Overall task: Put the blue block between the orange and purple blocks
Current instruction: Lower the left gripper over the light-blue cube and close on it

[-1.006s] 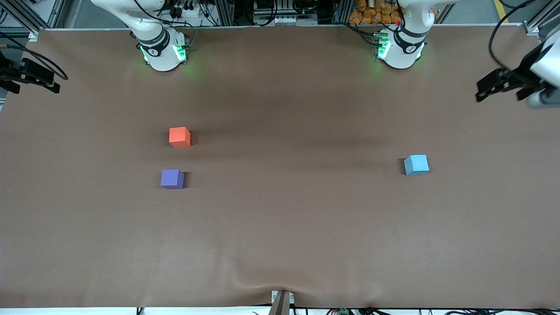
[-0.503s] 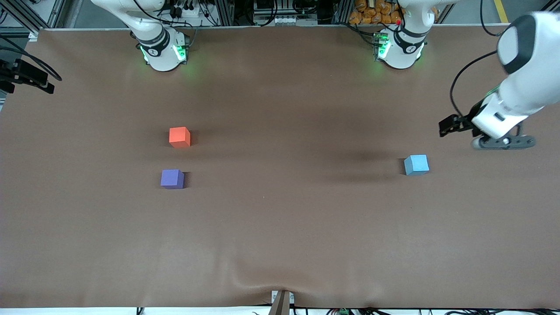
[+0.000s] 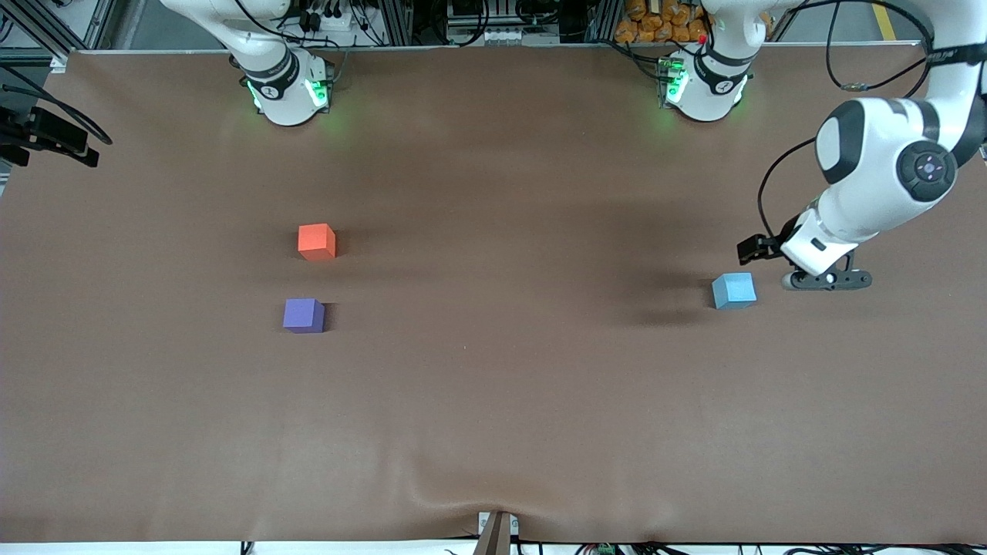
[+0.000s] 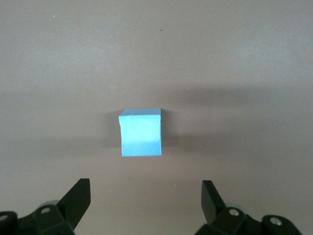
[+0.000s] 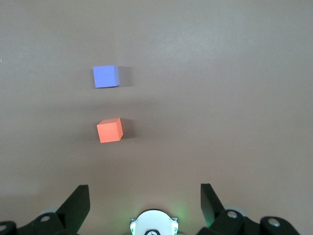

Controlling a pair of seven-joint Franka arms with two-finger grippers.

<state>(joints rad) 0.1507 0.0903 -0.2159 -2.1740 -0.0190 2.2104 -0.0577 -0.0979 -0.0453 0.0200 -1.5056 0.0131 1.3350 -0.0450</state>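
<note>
Black fingers of the left gripper point(image 4: 142, 203) are spread wide apart, up over the table point(image 3: 493, 401) just beside the blue block point(image 3: 733, 290). It holds nothing. The blue block sits toward the left arm's end, well apart from the orange block point(image 3: 316, 241) and purple block point(image 3: 303, 315). The right gripper point(image 5: 142, 203) waits, spread wide too.

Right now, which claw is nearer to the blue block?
The left. The left claw hangs open just beside the blue block, toward the left arm's end of the table. The right claw waits open, high over its own arm's base, away from it.
</note>
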